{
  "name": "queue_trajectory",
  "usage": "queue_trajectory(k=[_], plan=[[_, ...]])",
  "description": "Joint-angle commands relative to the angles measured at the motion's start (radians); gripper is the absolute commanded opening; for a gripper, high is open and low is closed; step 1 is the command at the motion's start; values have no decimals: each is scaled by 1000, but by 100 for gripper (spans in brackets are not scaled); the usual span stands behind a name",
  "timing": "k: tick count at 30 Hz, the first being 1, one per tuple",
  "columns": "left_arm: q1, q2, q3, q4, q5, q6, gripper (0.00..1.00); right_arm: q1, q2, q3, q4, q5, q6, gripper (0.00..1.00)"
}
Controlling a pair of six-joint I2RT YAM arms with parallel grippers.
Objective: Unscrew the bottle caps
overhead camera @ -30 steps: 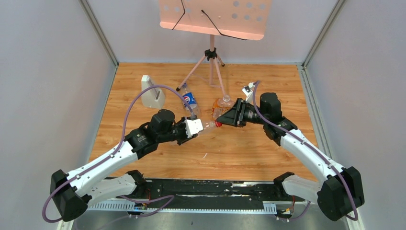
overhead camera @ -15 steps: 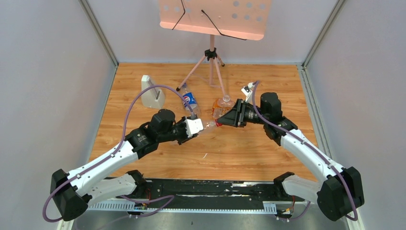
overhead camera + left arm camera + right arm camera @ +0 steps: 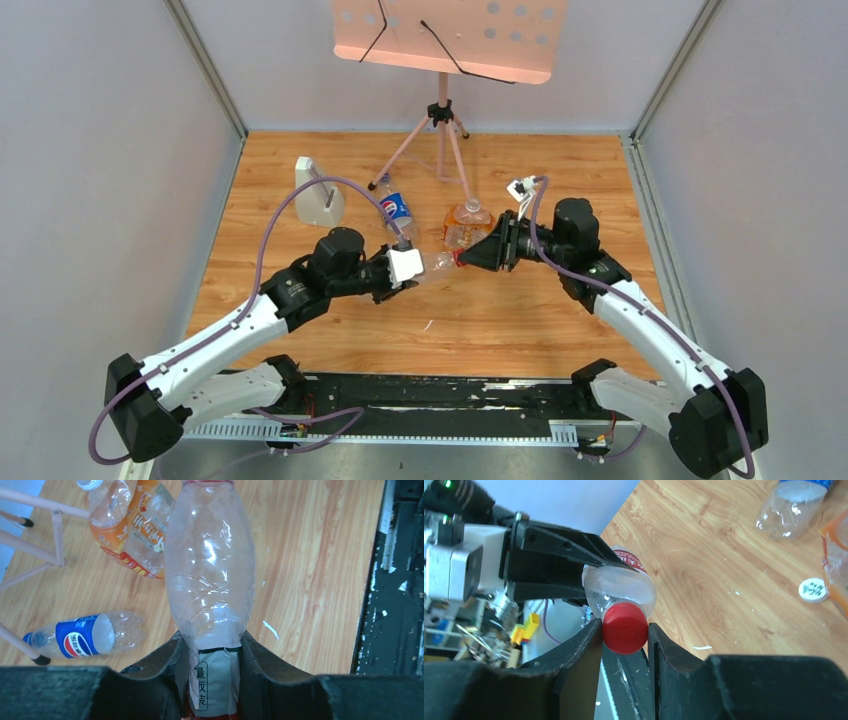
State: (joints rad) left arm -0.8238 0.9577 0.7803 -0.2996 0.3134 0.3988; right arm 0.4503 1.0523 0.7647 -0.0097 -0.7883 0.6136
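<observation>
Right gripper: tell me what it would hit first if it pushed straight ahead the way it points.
The right gripper has the red cap between its fingers; pushing on, it would likely drive into the clear bottle behind the cap, held by the left gripper.

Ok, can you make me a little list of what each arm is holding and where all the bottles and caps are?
left tool: shut on the clear plastic bottle with a red-white-green label
right tool: shut on the small round red plastic cap, which is on that bottle's neck
Pepsi bottle: clear plastic bottle with a blue Pepsi label, lying on the wooden table
orange bottle: squat clear plastic bottle with an orange label, on the table
white cap: small round white plastic cap, loose on the table beside the orange bottle
</observation>
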Motion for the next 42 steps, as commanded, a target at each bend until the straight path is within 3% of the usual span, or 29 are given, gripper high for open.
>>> queue_trajectory(k=[1, 12, 20, 27, 35, 39, 42], plan=[[-4, -18, 10, 27, 171, -38, 0, 4, -71, -33, 166, -97, -210, 0], [42, -11, 47, 3, 465, -63, 0, 7, -136, -74, 196, -343, -478, 0], [58, 3, 73, 2, 598, -88, 0, 6, -169, -94, 211, -318, -605, 0], [59, 39, 93, -19, 651, -92, 0, 14, -164, -98, 162, -416, -769, 0], [60, 64, 107, -48, 659, -80, 0, 31, -219, -126, 146, -381, -884, 0], [60, 58, 102, -47, 615, -81, 0, 31, -220, -117, 149, -357, -820, 15], [60, 52, 96, -35, 596, -85, 0, 32, -221, -113, 152, -316, -758, 19]])
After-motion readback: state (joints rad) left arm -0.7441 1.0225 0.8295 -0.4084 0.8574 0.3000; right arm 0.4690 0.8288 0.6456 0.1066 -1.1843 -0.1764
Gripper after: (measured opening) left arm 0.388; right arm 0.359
